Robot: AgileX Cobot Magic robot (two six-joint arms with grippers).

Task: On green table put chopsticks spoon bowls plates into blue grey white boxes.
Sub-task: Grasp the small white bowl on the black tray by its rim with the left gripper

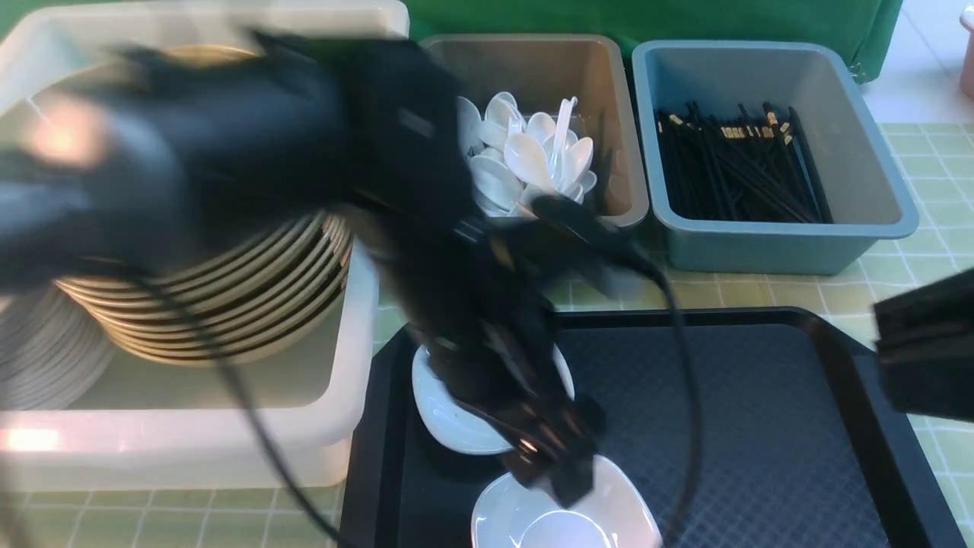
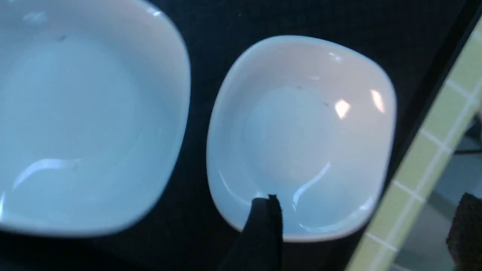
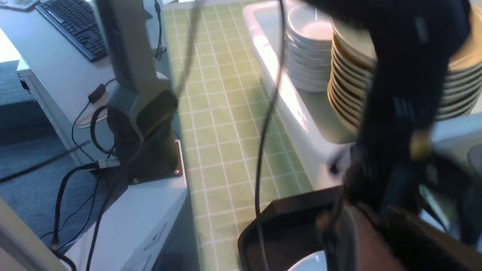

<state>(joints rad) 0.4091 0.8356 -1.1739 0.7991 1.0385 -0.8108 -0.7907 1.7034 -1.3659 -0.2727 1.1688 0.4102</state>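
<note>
Two white plates (image 1: pixel 445 411) (image 1: pixel 609 506) lie on a black tray (image 1: pixel 761 426) on the green table (image 1: pixel 936 190). My left gripper (image 1: pixel 555 464) hangs open over the nearer plate (image 2: pixel 301 135). One finger (image 2: pixel 263 226) is over that plate's rim, the other (image 2: pixel 467 226) is only a short way off. The white box (image 1: pixel 354 342) holds stacked bowls (image 1: pixel 251 304) and plates (image 3: pixel 305 60). Spoons (image 1: pixel 525 164) fill the grey box (image 1: pixel 620 122), and chopsticks (image 1: pixel 738 167) lie in the blue box (image 1: pixel 875 152). My right gripper (image 3: pixel 376 241), blurred, looks shut and empty.
The right arm (image 1: pixel 924 358) sits at the tray's right edge. The left arm's black cable (image 1: pixel 689 396) loops over the tray. Off the table's left side stand a robot base (image 3: pixel 143 124) and a desk with a keyboard (image 3: pixel 75 26).
</note>
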